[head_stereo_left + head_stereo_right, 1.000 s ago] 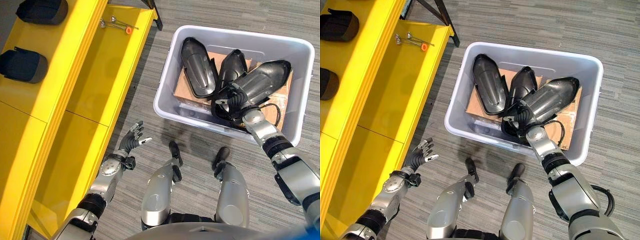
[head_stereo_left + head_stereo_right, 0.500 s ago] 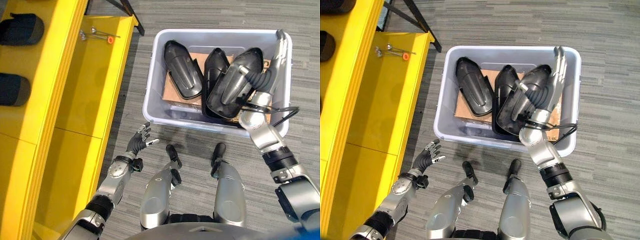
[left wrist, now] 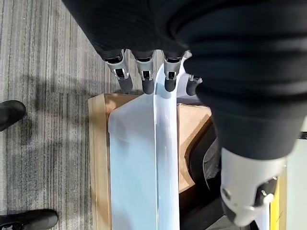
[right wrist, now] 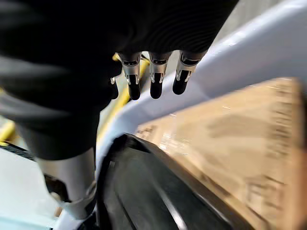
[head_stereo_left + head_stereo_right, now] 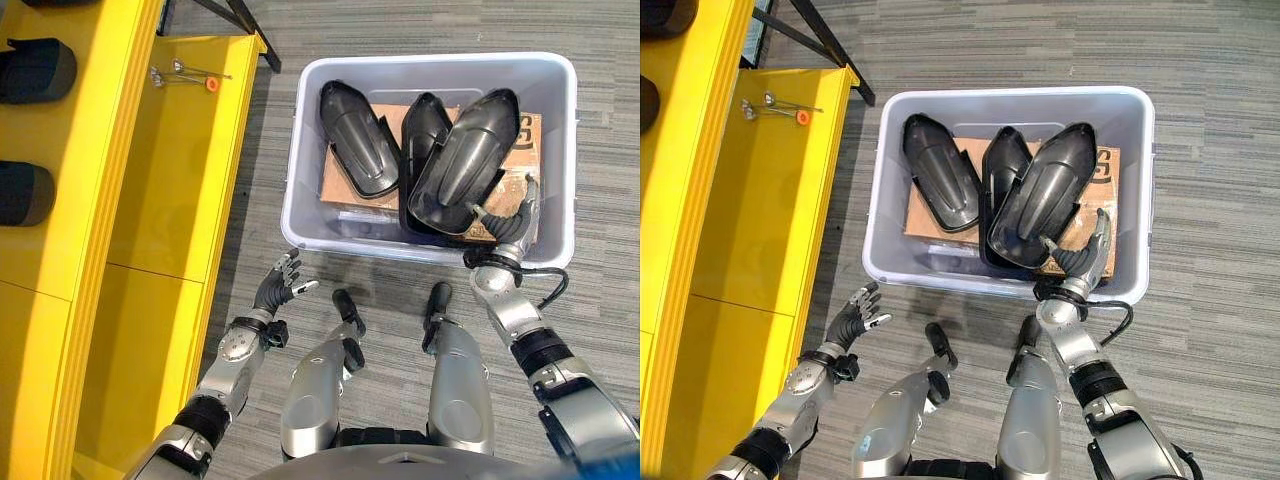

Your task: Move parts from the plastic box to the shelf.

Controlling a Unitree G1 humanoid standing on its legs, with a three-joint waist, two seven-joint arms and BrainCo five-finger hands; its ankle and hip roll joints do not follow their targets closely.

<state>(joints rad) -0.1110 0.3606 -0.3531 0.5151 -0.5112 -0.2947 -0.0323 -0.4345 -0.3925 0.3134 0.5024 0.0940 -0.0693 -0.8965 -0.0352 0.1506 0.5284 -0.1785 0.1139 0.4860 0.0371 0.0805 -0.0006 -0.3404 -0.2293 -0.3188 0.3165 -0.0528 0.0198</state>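
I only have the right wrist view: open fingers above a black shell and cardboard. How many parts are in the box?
Observer: Three black parts lie on cardboard in the plastic box: a left part, a middle part and the largest part.
Operator: Where is the right hand among them?
Observer: The right hand is at the box's near right corner, beside the largest part's lower end.
Operator: And the left hand?
Observer: The left hand hangs open over the floor between the box and the yellow shelf.

Cardboard (image 5: 520,135) print apparently partly covered.
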